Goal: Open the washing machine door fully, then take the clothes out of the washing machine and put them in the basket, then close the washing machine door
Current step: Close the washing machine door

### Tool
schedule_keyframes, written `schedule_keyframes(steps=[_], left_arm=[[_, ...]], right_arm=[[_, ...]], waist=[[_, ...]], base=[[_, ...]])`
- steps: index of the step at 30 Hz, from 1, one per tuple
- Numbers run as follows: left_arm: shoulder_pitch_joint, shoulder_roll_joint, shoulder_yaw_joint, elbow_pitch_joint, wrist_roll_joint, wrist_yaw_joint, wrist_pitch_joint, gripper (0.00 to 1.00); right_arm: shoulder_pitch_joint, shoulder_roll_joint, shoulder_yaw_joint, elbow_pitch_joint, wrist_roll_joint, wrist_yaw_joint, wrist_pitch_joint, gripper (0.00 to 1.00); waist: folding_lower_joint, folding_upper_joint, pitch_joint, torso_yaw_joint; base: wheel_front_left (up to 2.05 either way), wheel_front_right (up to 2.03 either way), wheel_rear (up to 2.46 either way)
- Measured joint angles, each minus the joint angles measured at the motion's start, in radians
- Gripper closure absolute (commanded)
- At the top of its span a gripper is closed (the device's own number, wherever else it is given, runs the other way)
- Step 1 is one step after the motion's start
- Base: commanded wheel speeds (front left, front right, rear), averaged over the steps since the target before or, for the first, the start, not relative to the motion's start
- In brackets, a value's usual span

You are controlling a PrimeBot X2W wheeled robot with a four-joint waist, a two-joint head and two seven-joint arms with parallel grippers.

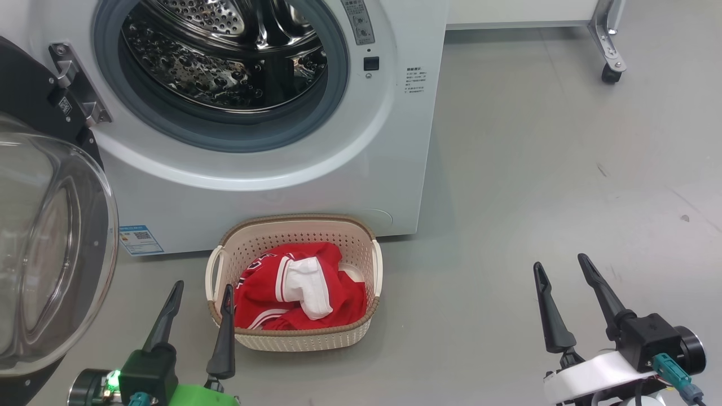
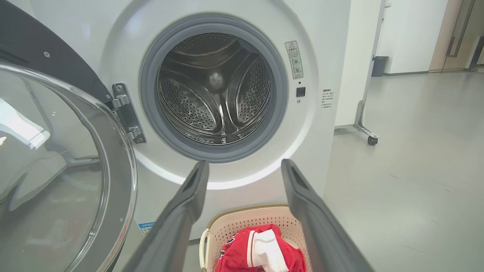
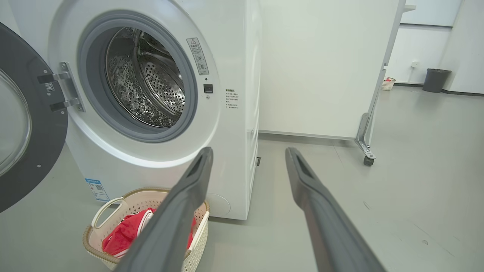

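The washing machine [image 1: 271, 186] is a boxy white front-loader standing on a smooth grey floor [image 1: 536, 169]. Its round opening is ringed by a matte grey rubber gasket [image 1: 338, 90], and behind that lies the polished steel drum [image 1: 214, 67], dimpled with rows of small holes and showing no fabric inside. The washing machine door [image 1: 51, 254] hangs wide open on the robot's left, held by a metal hinge [image 1: 79, 84]. It has a glossy black rim around a clear, bulging glass bowl. A small blue label [image 1: 140, 239] sits low on the front panel.

The basket [image 1: 299, 340] rests on the floor just in front of the machine's base. It is an oval of cream plastic with perforated walls, a brown woven-look rim and 2 side handles. The clothes [image 1: 265, 293] lie crumpled inside it: bright red fabric with white stripes and a folded white panel on top.

The left pincer [image 1: 203, 285] hovers just left of the basket, its 2 long, dark, tapered fingers spread apart and empty. The right pincer [image 1: 560, 260] is well apart to the right over bare floor, likewise released and holding nothing.
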Motion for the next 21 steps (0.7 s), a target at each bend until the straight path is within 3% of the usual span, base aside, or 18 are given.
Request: schedule_keyframes(steps=[12, 21], left_arm=[[0.0, 0.0, -0.015, -0.008, 0.0, 0.001, 0.004, 0.0], [-0.002, -0.001, -0.028, -0.01, 0.011, 0.001, 0.007, 0.0]], right_arm=[[0.005, -0.006, -0.014, -0.012, 0.001, -0.01, 0.0, 0.0], [0.018, -0.021, -0.034, -0.03, 0.004, -0.017, 0.0, 0.0]], waist=[[0.0, 0.0, 0.003, 0.015], [0.0, 0.0, 0.023, 0.075]], base=[[0.0, 0.0, 0.0], [0.0, 0.0, 0.0]])
